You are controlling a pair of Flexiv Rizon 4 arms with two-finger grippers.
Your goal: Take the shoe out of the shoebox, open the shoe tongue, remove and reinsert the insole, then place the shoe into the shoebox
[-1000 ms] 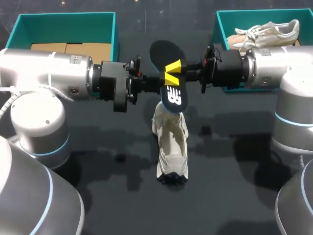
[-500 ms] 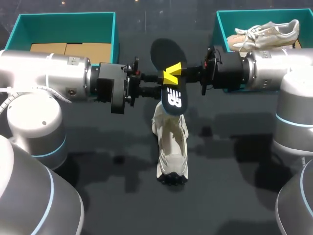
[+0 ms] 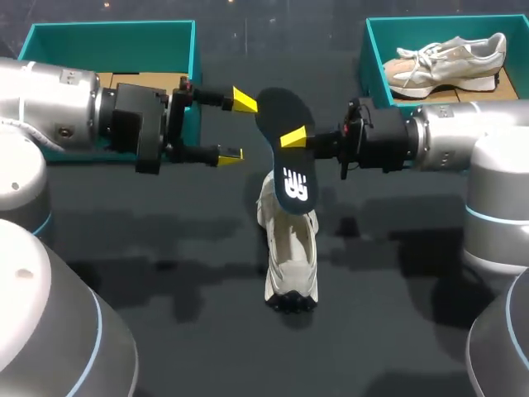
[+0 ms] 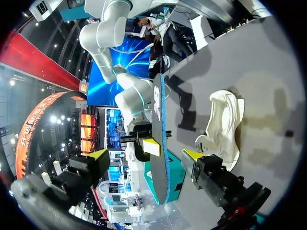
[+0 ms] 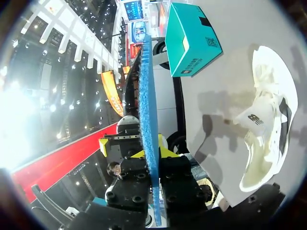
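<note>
A dark insole (image 3: 286, 149) hangs on edge above the table, and my right gripper (image 3: 295, 137) is shut on its right side. Left of the insole, my left gripper (image 3: 237, 127) stands wide open and touches nothing. Below the insole's lower end a white shoe (image 3: 289, 248) lies on the table, opening up. The left wrist view has the insole (image 4: 159, 143) edge-on ahead of my open left gripper (image 4: 146, 155), with the shoe (image 4: 223, 124) beyond. In the right wrist view the insole's blue edge (image 5: 147, 120) runs between my right gripper's (image 5: 151, 155) fingers, and the shoe (image 5: 268, 120) lies off to one side.
A teal shoebox (image 3: 374, 50) at the back right holds a second pale shoe (image 3: 446, 58). Another teal shoebox (image 3: 111, 33) sits at the back left behind my left arm, with brown cardboard inside. Dark tabletop surrounds the white shoe.
My left gripper let go of the insole, opened wide and drew back to the left. The right gripper kept its grip, and the insole shifted slightly.
</note>
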